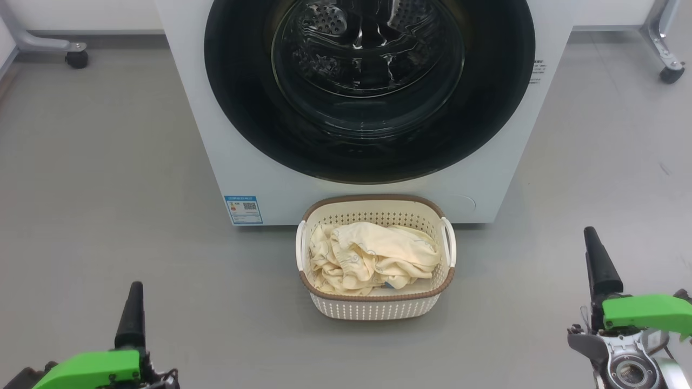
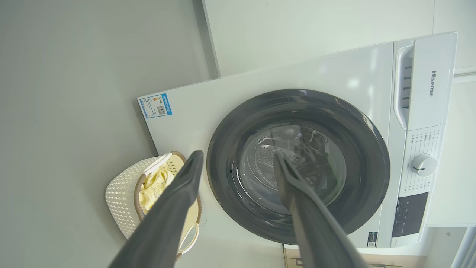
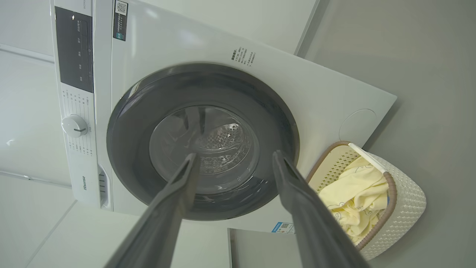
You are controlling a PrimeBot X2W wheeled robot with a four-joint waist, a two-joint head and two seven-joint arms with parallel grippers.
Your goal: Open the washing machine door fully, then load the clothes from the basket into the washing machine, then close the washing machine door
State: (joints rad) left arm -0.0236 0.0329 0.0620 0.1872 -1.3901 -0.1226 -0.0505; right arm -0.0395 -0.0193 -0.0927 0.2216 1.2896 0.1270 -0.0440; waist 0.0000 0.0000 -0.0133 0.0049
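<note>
The white washing machine [image 1: 270, 173] stands straight ahead with its washing machine door [image 1: 238, 108] shut: a glossy black ring around bulging glass, steel drum behind it. On the floor against its front sits the cream, brown-rimmed basket [image 1: 373, 199], full of crumpled pale yellow clothes [image 1: 367, 256]. In the left wrist view my left gripper [image 2: 238, 155] is open and empty, well short of the door [image 2: 368, 149], with the basket [image 2: 119, 197] beside it. My right gripper [image 3: 234, 155] is likewise open and empty, back from the door [image 3: 126, 123]. Their dark fingers [image 1: 133, 313] [image 1: 597, 259] flank the basket at a distance.
Grey floor spreads on both sides of the basket. Wheeled frame legs stand at the back left [image 1: 75, 56] and back right [image 1: 670, 70]. A blue label [image 1: 243, 209] marks the machine's lower front. The control knob [image 2: 424, 164] sits above the door.
</note>
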